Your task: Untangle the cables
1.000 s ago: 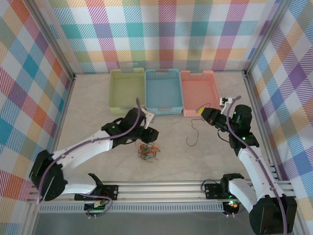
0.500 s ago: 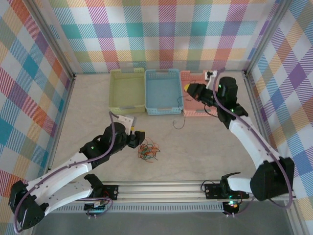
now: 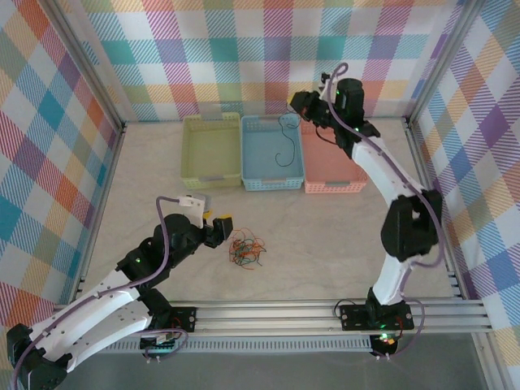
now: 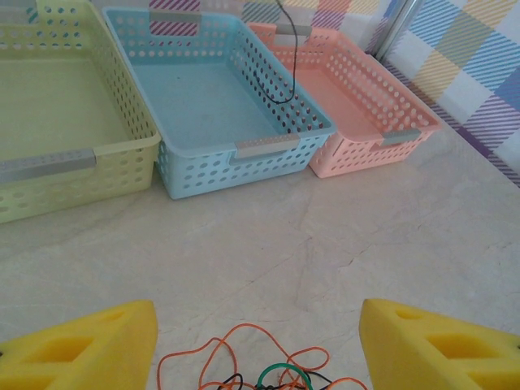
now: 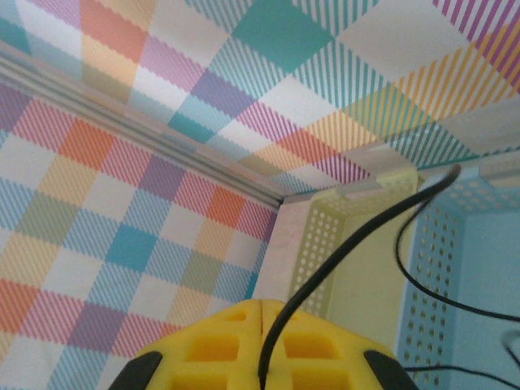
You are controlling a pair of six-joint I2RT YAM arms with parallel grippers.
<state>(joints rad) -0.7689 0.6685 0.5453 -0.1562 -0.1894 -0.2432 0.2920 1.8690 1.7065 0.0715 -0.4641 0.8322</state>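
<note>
While the left arm has drawn back toward the near left corner of the table (image 3: 341, 236) over the last second, the right arm has swung the other way. It has gone from the near right corner of the pink basket (image 3: 333, 187) up to the table's far edge.

A second ago the left gripper (image 3: 223, 227) stood right over the cables (image 3: 246, 250). Now it sits just to their left, and its jaws have spread wider. In the left wrist view the two yellow pads (image 4: 89, 345) stand far apart with nothing between them but table and the top of the clump. That clump of orange, red, green and black loops has not moved and lies on the table toward the near edge, left of the middle.

The right gripper (image 3: 297, 104) is closed tight on the black cable (image 4: 290, 57), which leaves the seam between its yellow pads in the right wrist view. A second ago that cable dangled over bare table; now it hangs above the blue basket (image 3: 272, 185), its curled lower end inside, near the basket's right wall. Whether it touches the floor cannot be told.

Three baskets stand side by side at the middle of the far edge: the yellow-green basket (image 3: 211, 184), then the blue one, then the pink one.
</note>
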